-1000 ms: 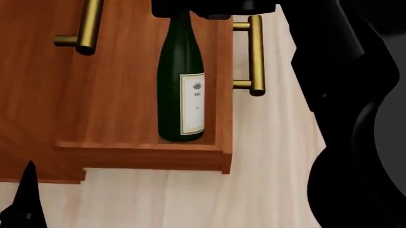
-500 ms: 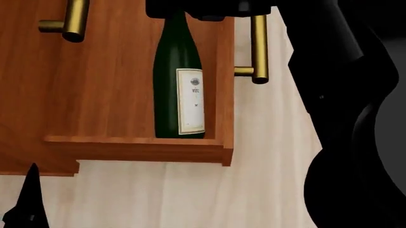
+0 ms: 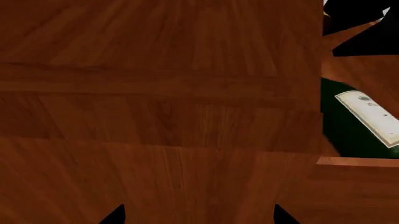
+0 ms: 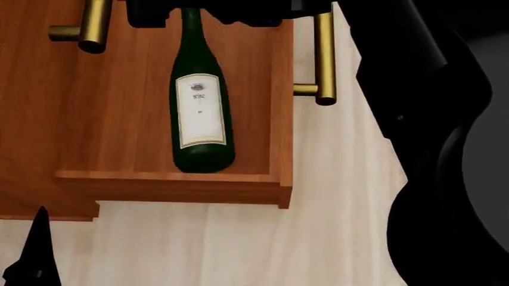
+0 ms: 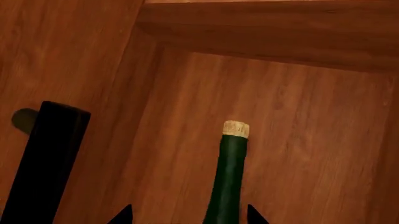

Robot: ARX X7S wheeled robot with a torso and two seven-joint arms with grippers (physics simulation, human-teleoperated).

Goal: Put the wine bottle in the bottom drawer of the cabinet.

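Observation:
The dark green wine bottle (image 4: 199, 119) lies in the open bottom drawer (image 4: 175, 187) of the reddish-brown cabinet (image 4: 32, 119), white label up, base toward the drawer's side wall. Its neck runs under my right gripper (image 4: 199, 9) at the top of the head view. In the right wrist view the corked neck (image 5: 229, 172) stands between the spread fingertips of the right gripper (image 5: 188, 215), which is open and touches nothing. My left gripper (image 3: 197, 215) is open close against the cabinet wood, with the bottle (image 3: 355, 121) off to one side. One left fingertip (image 4: 36, 253) shows low in the head view.
The drawer's brass bar handle (image 4: 322, 53) sticks out over the pale wood floor (image 4: 238, 244). An upper drawer's brass handle (image 4: 92, 27) is at the top left. My black right arm (image 4: 430, 149) fills the right side of the head view.
The bottle has swung left inside the drawer and rolled so its label faces up. The right gripper's dark shape now spreads wider above the neck. The left fingertip has stayed put.

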